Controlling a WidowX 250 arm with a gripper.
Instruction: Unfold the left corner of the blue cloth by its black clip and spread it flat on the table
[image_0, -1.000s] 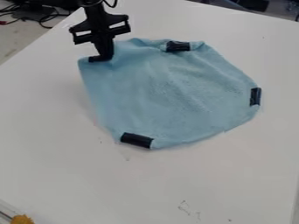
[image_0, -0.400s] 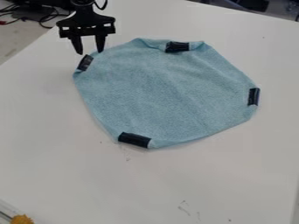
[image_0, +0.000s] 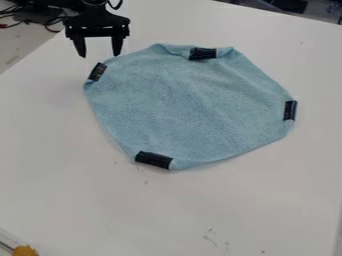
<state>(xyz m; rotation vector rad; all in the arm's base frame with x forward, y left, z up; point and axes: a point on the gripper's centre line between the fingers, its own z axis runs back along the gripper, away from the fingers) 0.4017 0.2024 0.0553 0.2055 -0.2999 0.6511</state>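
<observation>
Blue cloth (image_0: 190, 110) spread on a white worktop (image_0: 220, 205), with an open, empty black gripper (image_0: 99, 55) beside it.
The cloth lies nearly flat, nearer the worktop's far edge than its near one. Dark strips mark its upper-left (image_0: 97, 71), top (image_0: 202, 53), right (image_0: 290, 110) and bottom (image_0: 154, 159) margins. The gripper's fingers are parted near the upper-left strip, holding nothing. Judging by this layout, the spreading looks largely done and the cloth is released; a small fold by the top strip is unsmoothed, and whether more work is left cannot be told.
</observation>
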